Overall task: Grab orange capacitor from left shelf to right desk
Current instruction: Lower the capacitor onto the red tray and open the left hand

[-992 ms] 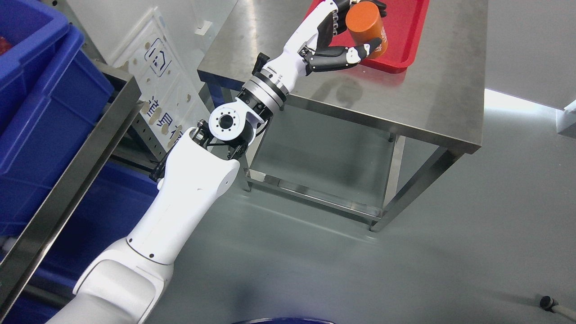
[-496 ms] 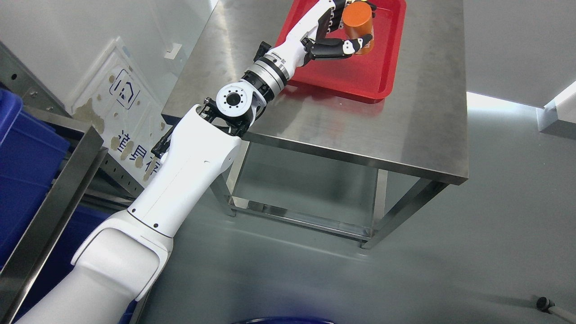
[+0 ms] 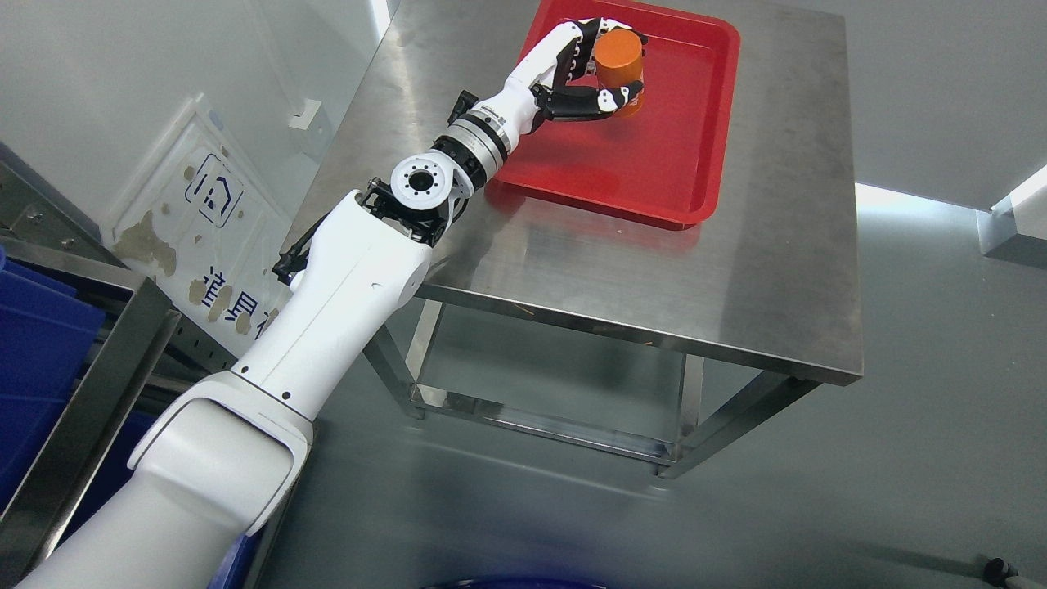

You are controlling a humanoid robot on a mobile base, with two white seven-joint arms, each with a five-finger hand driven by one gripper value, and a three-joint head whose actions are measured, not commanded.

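Note:
My left hand [image 3: 605,65] is shut on the orange capacitor [image 3: 618,62], an upright orange cylinder. The thumb lies across its near side and the fingers wrap its far side. The hand holds it over the far part of a red tray [image 3: 654,172] on the steel desk [image 3: 622,278]. I cannot tell whether its base touches the tray. The left arm reaches in from the lower left across the desk's left edge. The right arm is out of view.
Blue bins [image 3: 37,327] sit on a metal shelf [image 3: 90,393] at the left edge. A white panel with a house symbol [image 3: 200,237] leans against the wall behind the arm. The desk has a lower rail frame [image 3: 540,417] over grey floor.
The camera has shifted, so the desk and tray show more fully and the shelf has slid left. The hand with the capacitor now sits over the tray's far part, lower toward it.

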